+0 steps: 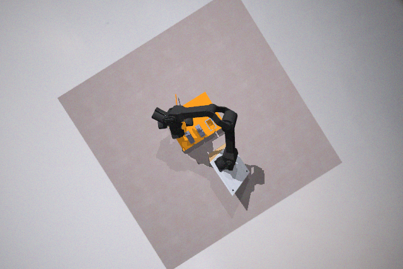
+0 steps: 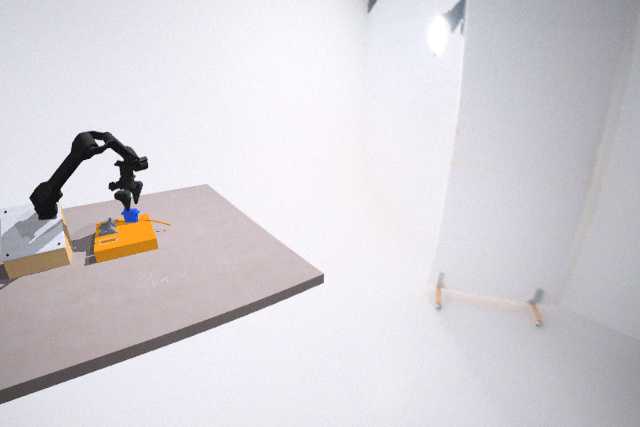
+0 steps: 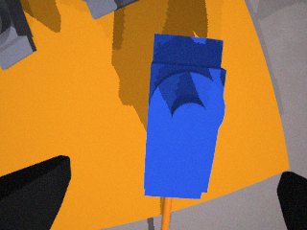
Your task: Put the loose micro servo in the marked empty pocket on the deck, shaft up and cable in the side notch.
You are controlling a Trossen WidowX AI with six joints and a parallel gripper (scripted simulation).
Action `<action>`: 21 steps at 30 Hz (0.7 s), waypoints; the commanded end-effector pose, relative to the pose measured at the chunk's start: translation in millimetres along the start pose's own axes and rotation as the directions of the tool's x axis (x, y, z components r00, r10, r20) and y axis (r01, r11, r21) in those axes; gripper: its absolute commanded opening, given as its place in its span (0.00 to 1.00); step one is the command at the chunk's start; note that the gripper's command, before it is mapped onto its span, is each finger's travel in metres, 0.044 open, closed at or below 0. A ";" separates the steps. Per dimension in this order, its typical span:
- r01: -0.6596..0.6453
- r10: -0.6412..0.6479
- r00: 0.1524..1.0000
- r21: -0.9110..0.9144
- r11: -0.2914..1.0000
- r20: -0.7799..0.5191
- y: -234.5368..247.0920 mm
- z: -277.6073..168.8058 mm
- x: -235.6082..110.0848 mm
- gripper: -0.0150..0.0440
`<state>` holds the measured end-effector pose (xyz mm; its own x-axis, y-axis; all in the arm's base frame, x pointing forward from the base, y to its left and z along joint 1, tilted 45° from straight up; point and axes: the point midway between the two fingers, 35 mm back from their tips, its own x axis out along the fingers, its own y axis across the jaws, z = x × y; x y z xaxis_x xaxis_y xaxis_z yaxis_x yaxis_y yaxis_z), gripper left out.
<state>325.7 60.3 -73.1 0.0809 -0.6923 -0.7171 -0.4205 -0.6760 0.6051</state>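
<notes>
Claw: the gripper [image 3: 172, 182] is wide apart and holds nothing.
Servo: the blue micro servo [image 3: 183, 125] lies on the orange deck [image 3: 77, 128], right under the claw.
Long side: runs straight between both fingers.

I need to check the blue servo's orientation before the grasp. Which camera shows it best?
The wrist view: the blue servo fills the frame, lying on the orange deck. The exterior view shows it small under the open gripper; in the top view the arm hides it.
</notes>
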 end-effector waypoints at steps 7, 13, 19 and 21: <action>0.001 -0.001 1.000 -0.005 1.000 -0.007 -0.3 -0.3 11.1 1.00; 0.000 0.000 1.000 -0.005 1.000 -0.007 -0.1 -0.3 20.4 1.00; 0.000 0.000 1.000 -0.005 1.000 -0.007 -0.1 -0.3 21.5 0.82; 0.000 0.000 1.000 -0.005 1.000 -0.007 -0.1 -0.3 21.5 0.73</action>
<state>327.4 46.1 -88.2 0.0847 -0.6918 -0.7171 -0.4192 -0.6776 0.6043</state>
